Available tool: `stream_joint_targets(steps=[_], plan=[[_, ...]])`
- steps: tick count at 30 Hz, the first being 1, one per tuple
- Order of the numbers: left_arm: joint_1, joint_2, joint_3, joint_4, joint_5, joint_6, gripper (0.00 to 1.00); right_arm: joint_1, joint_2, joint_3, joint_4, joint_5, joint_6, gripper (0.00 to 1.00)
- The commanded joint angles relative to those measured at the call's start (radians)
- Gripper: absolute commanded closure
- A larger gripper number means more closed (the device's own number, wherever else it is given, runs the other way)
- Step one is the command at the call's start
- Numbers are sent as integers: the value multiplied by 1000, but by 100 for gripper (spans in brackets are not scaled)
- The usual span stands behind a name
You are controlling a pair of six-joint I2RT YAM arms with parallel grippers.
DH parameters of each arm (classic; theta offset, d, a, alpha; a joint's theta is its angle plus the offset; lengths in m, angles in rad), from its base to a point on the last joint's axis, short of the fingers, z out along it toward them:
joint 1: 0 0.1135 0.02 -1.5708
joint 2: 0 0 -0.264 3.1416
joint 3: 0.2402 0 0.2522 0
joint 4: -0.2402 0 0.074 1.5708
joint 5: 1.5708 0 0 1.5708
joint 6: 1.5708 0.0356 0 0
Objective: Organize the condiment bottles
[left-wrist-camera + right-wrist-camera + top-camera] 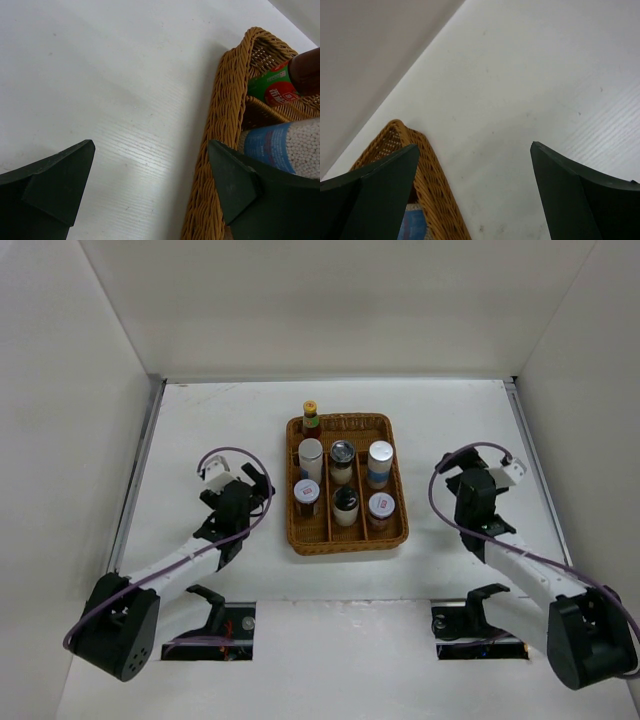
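Observation:
Seven condiment bottles stand in the brown wicker tray (347, 546). The red-sauce bottle with yellow cap (311, 417) is at the far left corner. In front of it come a white cylinder (311, 459), a chrome-topped shaker (343, 459) and a blue-labelled cylinder (380, 463). Nearest are a white-lidded spice jar (306, 496), a black-capped shaker (346, 506) and a second spice jar (381, 508). My left gripper (257, 483) is open and empty, left of the tray. My right gripper (453, 473) is open and empty, right of the tray.
In the left wrist view the gripper (150, 170) hangs over bare table beside the tray rim (220, 125), with the sauce bottle (280, 85) and a blue-labelled bottle (285, 150) inside. The right wrist view shows the tray corner (430, 165). White walls enclose the table.

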State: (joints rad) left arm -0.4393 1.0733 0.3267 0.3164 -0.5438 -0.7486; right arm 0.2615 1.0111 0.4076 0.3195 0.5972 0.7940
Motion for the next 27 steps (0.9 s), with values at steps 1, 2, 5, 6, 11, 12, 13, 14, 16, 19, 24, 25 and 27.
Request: stream_joint_targets(steps=[1,2,5,6,11,12,13,14,16,19,24,25,27], plan=[[-3,0,12,18,27,-17,0,-5,3,-58,153,-53,128,0],[-3,5,21,12,34,-15,0,-5,7,-70,173,-50,134,0],[3,14,37,12,57,-11,0,2,47,-76,216,-60,139,0],[4,23,38,18,59,-11,0,8,59,-75,220,-72,139,0],[12,86,74,36,59,-15,0,15,119,-64,239,-91,143,0],[11,94,74,42,54,-17,0,18,127,-64,243,-94,143,0],[9,100,74,49,53,-17,0,20,129,-62,245,-99,143,0],[12,108,74,59,53,-17,0,20,129,-61,245,-106,140,0],[17,112,81,58,59,-17,0,18,119,-62,245,-100,137,0],[20,111,87,55,59,-14,0,20,119,-62,245,-103,136,0],[24,134,112,40,71,-9,0,20,129,-56,247,-106,129,0],[24,129,112,38,71,-9,0,20,138,-52,247,-111,129,0],[26,123,101,46,64,-8,0,23,145,-47,247,-125,128,0]])
